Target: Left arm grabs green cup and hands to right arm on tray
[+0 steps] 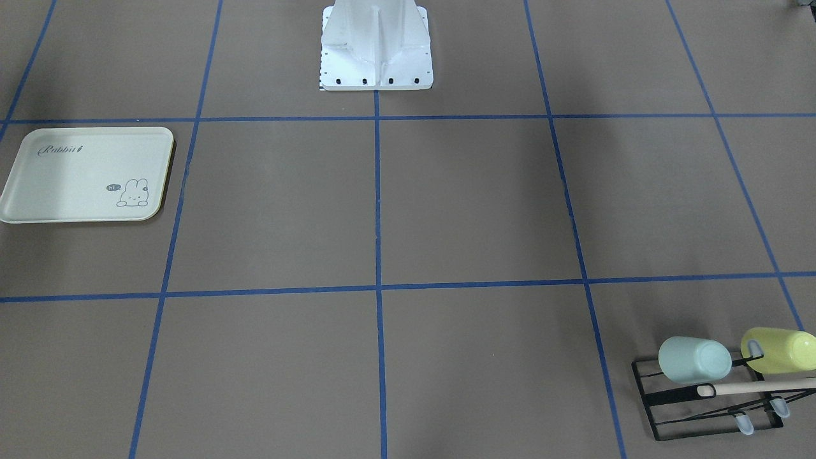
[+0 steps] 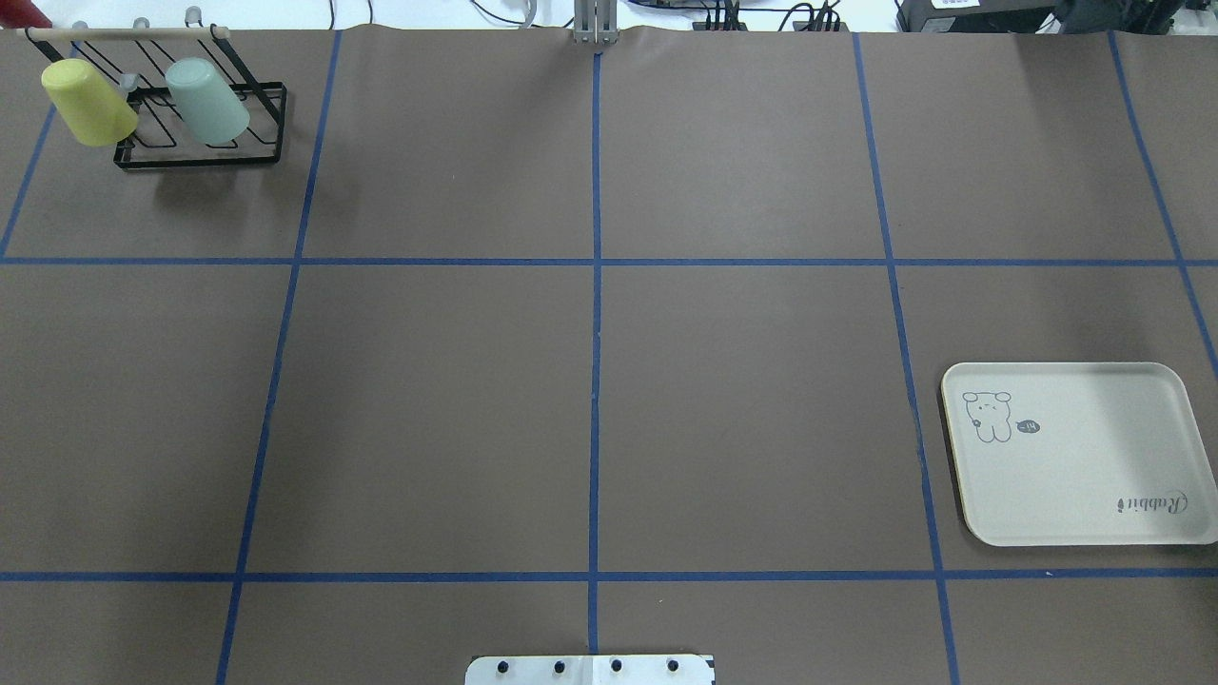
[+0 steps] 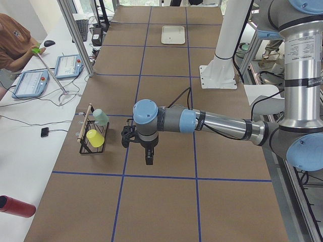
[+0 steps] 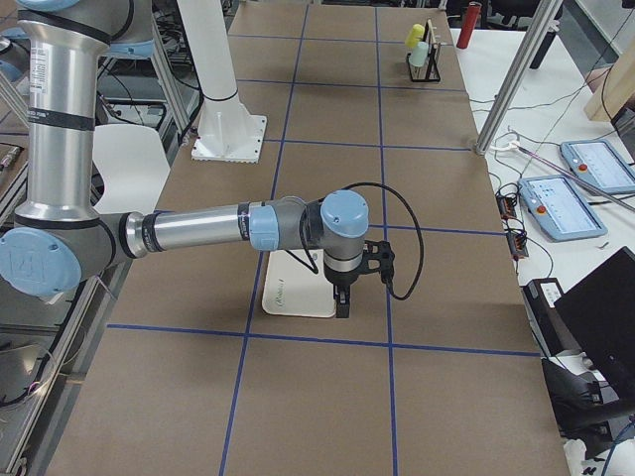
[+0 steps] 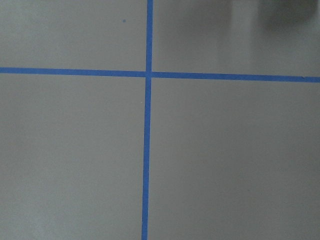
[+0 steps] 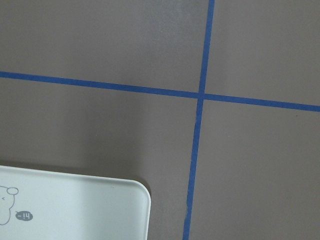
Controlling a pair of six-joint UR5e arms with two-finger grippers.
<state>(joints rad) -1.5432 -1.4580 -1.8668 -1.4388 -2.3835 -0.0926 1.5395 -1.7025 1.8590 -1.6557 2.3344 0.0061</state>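
Note:
The pale mint-green cup point(image 2: 206, 100) hangs mouth-down on a black wire rack point(image 2: 200, 159) at the table's far left corner, beside a yellow-green cup point(image 2: 88, 101). It also shows in the front view point(image 1: 693, 360). The cream tray point(image 2: 1075, 457) with the rabbit drawing lies bare at the right. The left gripper point(image 3: 149, 156) shows only in the exterior left view, hanging above the table right of the rack; I cannot tell if it is open or shut. The right gripper point(image 4: 342, 302) shows only in the exterior right view, above the tray's edge point(image 4: 293, 293); its state cannot be told.
Blue tape lines divide the brown table into squares. The robot's white base point(image 1: 376, 48) stands at mid-table on the robot's side. An operator point(image 3: 15, 43) and tablets sit beyond the table's far edge.

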